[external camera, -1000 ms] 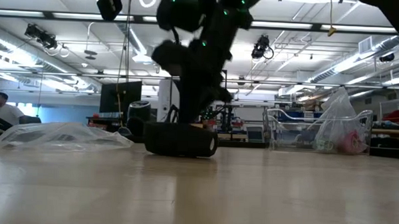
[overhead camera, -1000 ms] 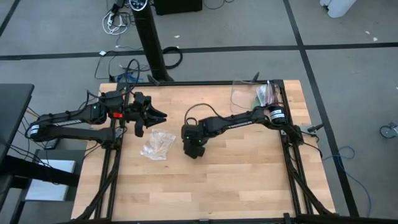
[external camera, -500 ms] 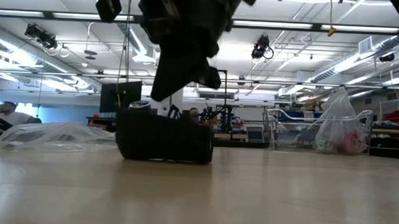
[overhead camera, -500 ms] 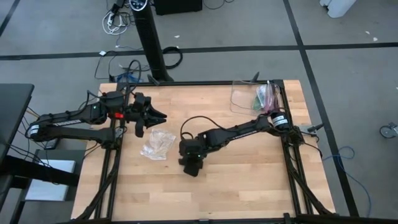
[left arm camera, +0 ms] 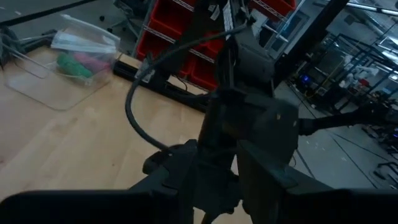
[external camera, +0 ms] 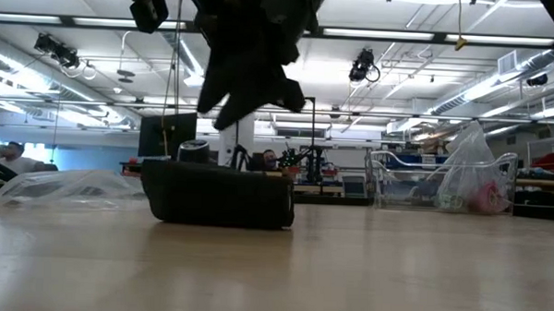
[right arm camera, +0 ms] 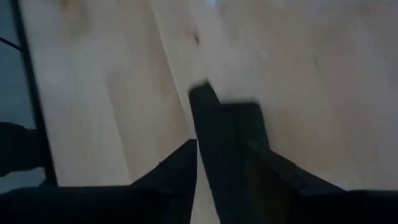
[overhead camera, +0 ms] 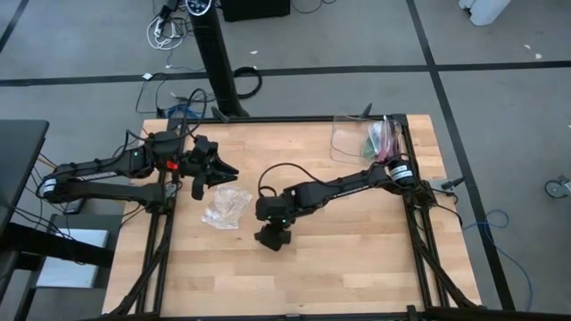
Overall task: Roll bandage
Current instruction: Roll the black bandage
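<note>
Figure: late stage of rolling. The bandage (external camera: 218, 192) is lying on the wooden table (overhead camera: 357, 250) as a compact dark cylinder, on its side, with no loose strip trailing from it in the low view; the rolling itself is judged essentially done. The right gripper (overhead camera: 271, 217) is hanging directly over the roll, its fingers (right arm camera: 217, 134) reaching down to the dark fabric; they are parting from it. The left gripper (overhead camera: 219, 169) is waiting well apart, off to the far side of the clear plastic bag (overhead camera: 225, 207), which is lying just beside the right gripper; the left jaws are standing apart, holding nothing. What appears left: withdrawing.
</note>
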Robot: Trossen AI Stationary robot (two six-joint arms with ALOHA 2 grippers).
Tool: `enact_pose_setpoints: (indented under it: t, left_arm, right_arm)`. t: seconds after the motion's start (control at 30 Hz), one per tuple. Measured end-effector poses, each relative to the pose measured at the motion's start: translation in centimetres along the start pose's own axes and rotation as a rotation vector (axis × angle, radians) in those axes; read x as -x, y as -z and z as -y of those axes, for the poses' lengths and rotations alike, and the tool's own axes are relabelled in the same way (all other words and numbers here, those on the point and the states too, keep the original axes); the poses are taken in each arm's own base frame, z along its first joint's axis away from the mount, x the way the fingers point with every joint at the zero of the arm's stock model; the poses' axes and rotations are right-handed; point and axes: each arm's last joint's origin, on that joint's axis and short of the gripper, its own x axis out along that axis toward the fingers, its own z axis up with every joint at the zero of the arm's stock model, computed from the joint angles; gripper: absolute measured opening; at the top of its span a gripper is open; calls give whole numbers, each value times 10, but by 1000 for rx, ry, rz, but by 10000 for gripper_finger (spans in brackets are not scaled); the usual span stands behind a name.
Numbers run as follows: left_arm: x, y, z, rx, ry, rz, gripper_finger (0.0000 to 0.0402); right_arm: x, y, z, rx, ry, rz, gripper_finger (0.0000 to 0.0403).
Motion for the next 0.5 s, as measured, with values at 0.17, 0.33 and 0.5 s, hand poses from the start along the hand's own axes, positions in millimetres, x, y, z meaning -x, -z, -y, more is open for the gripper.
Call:
enact_pose_setpoints:
  t: [0.17,0.33,0.5]
  left_arm:
    - [0,2,0,4,23,-25,119]
    - [0,3,1,-8,50,-48,119]
    - [0,3,1,-18,54,-49,119]
  right_arm:
    - [-7,11,11,-89,58,-75,137]
    - [-13,15,16,-97,37,-102,137]
    - [-23,24,24,-106,4,-161,137]
